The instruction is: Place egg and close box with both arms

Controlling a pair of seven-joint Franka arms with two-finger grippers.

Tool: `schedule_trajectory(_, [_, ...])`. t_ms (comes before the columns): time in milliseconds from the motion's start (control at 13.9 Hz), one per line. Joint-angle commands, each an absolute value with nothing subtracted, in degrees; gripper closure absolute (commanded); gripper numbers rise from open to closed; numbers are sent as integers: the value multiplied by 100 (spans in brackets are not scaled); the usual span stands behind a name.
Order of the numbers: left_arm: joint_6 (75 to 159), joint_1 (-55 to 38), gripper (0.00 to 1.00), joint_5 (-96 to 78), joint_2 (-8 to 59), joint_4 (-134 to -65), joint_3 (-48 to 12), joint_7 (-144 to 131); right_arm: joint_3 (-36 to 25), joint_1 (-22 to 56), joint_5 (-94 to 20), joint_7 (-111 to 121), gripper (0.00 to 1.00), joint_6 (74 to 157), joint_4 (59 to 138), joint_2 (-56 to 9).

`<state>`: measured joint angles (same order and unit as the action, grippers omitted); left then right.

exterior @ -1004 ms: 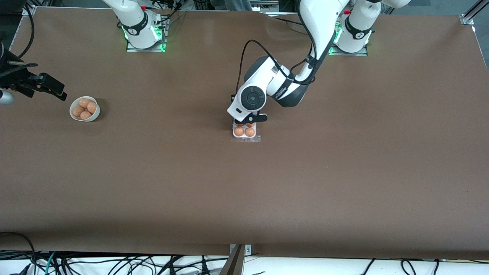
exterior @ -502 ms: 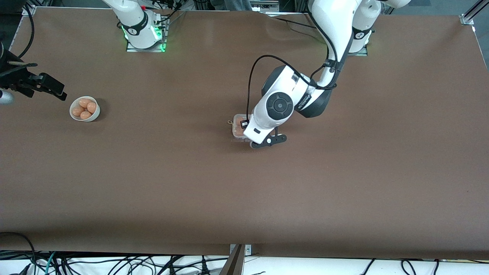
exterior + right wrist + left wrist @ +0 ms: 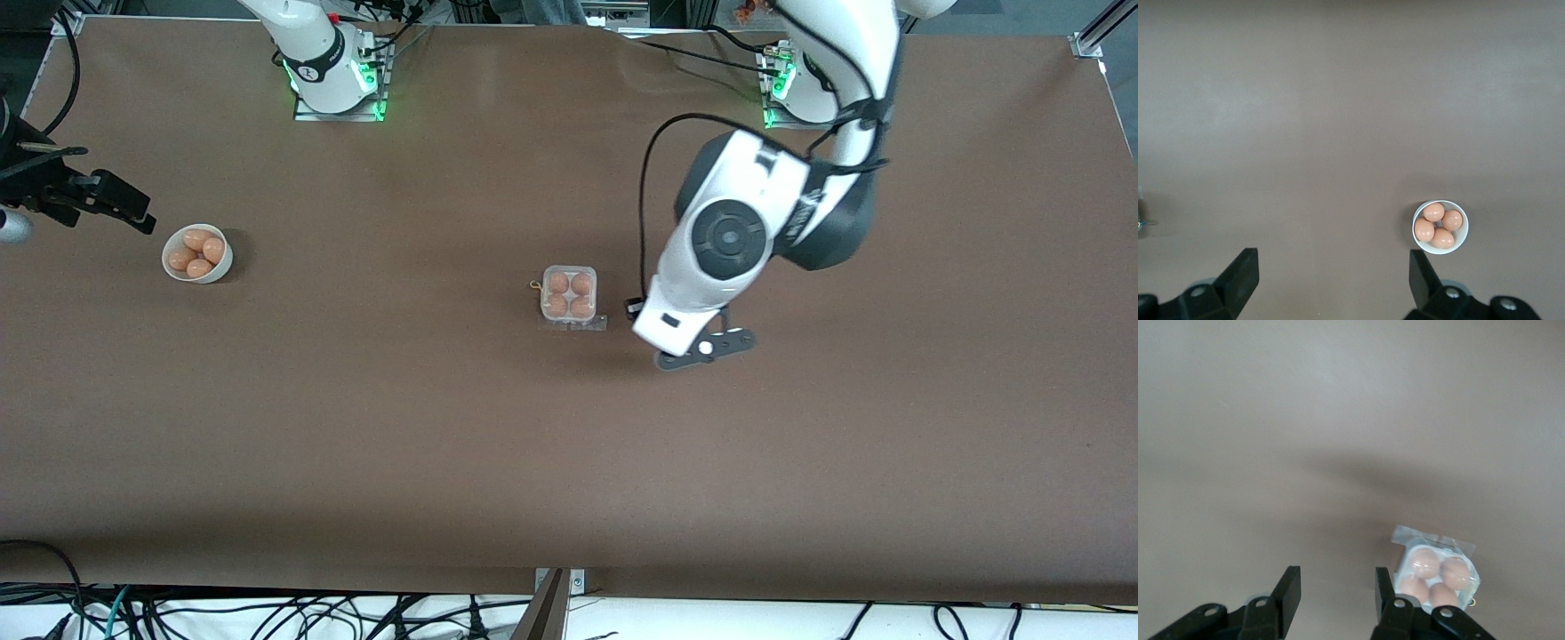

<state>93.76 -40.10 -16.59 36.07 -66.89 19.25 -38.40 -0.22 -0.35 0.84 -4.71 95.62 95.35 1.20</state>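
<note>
1. The small square clear-plastic egg box with a white four-cell tray [image 3: 569,295] sits on the brown desk [image 3: 356,427] near its middle. All four cells hold smooth orange-brown eggs [image 3: 558,283], and the transparent lid looks folded down over them, so the placing seems done and the closing done or nearly so.

2. The left arm's black two-finger tool [image 3: 705,348] hangs over bare desk just beside the box, toward the left arm's end. Its wrist view shows the fingers [image 3: 1290,590] parted by a narrow gap, with nothing between them and the box off to one side.

3. The right arm's black tool [image 3: 1331,280] waits over the desk at the right arm's end, near the round white bowl [image 3: 197,254] holding four more eggs. Its fingers stand wide apart and empty.

4. Handling judgement: the box looks light and thin-walled, likely to slide on the smooth desk and flex under a push. If the lid needs pressing, press down on its flat top near the rim farthest from the hinge, not over the eggs, which are fragile, round and slippery.
</note>
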Motion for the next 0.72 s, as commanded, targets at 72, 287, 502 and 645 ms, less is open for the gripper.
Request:
schedule_trajectory(72, [8974, -3402, 42, -1547, 3358, -6364, 1881, -3516, 53, -123, 0, -492, 0, 9554, 9527, 158])
schedule_trajectory(287, [8738, -3068, 42, -1494, 3050, -6337, 1881, -3070, 53, -123, 0, -501, 0, 9562, 9527, 158])
schedule_trajectory(502, [8587, -2874, 41, -951, 2420, -6808, 1837, -2429, 53, -123, 0, -492, 0, 9562, 9527, 158])
schedule_trajectory(645, [8578, -2551, 32, -748, 1979, -7092, 1828, -1778, 53, -123, 0, -492, 0, 9554, 9527, 158])
